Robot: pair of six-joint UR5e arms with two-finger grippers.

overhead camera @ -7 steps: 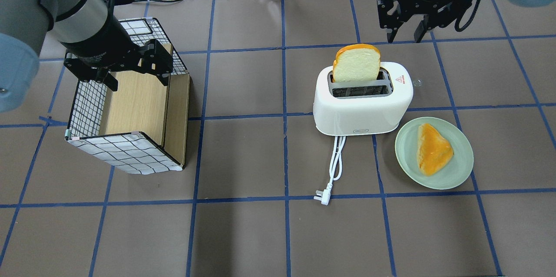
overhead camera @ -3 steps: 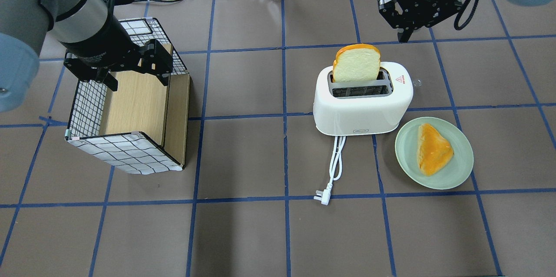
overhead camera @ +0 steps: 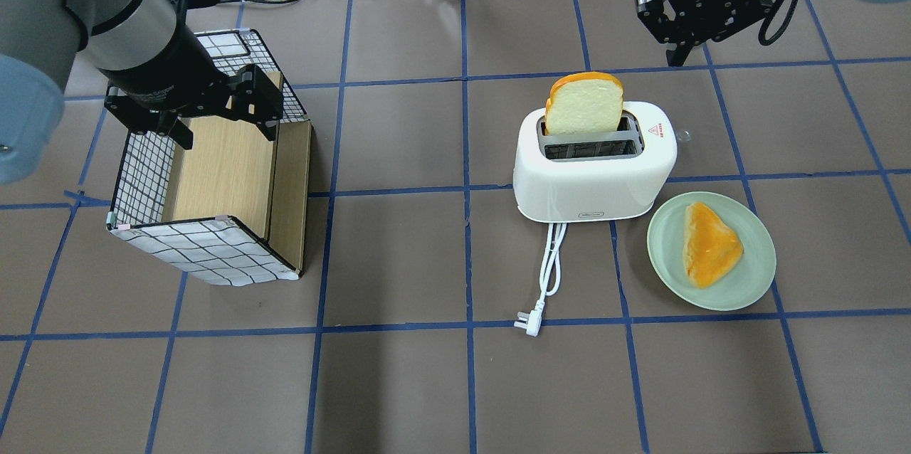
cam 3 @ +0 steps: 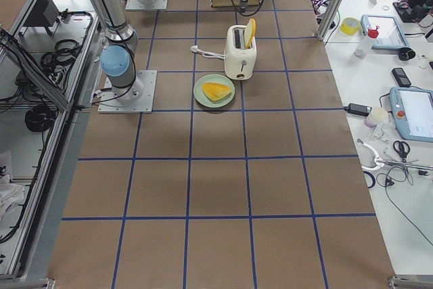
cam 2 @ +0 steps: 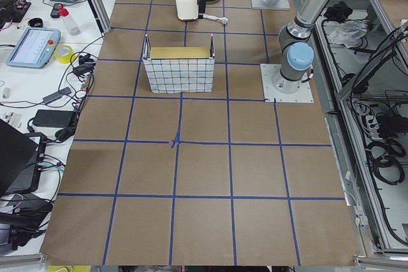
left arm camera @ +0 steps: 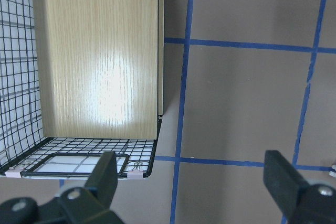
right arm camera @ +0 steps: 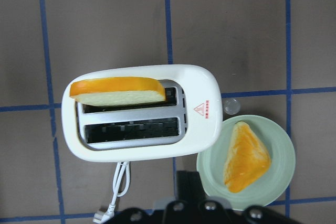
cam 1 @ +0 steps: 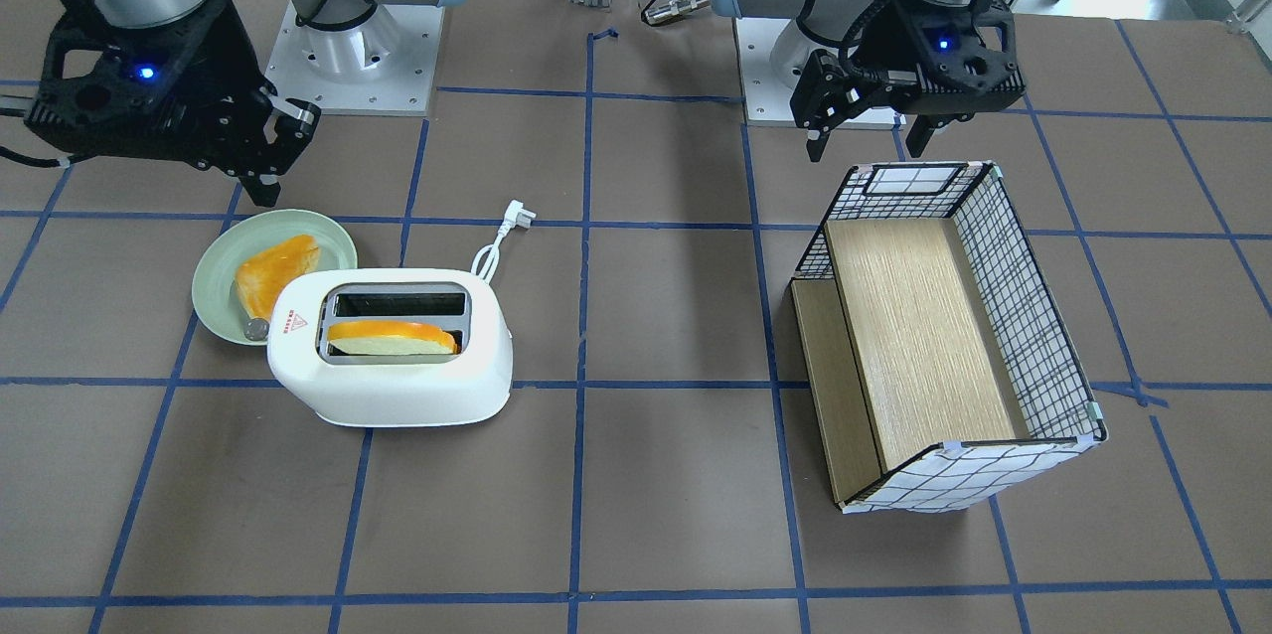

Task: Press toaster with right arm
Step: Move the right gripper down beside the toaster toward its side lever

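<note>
The white toaster (overhead camera: 594, 176) stands right of the table's middle, also in the front view (cam 1: 397, 391) and the right wrist view (right arm camera: 205, 135). A bread slice (overhead camera: 583, 105) stands in its far slot. The near slot is empty. A silver knob (overhead camera: 685, 134) sticks out of its right end by the red triangle sticker. My right gripper (overhead camera: 677, 55) is shut and empty, raised high near the knob end; it also shows in the front view (cam 1: 263, 189). My left gripper (overhead camera: 224, 130) is open and empty over the basket's far end.
A green plate (overhead camera: 754, 276) with a toast piece (overhead camera: 708, 244) lies by the toaster's near right corner. The white cord and plug (overhead camera: 544, 276) trail toward the near edge. A wire basket (overhead camera: 206, 247) with wooden panels stands at the left.
My right gripper's fingers have closed from open to shut, and it has shifted slightly right and farther back. The left arm, toaster and bread have not moved.
</note>
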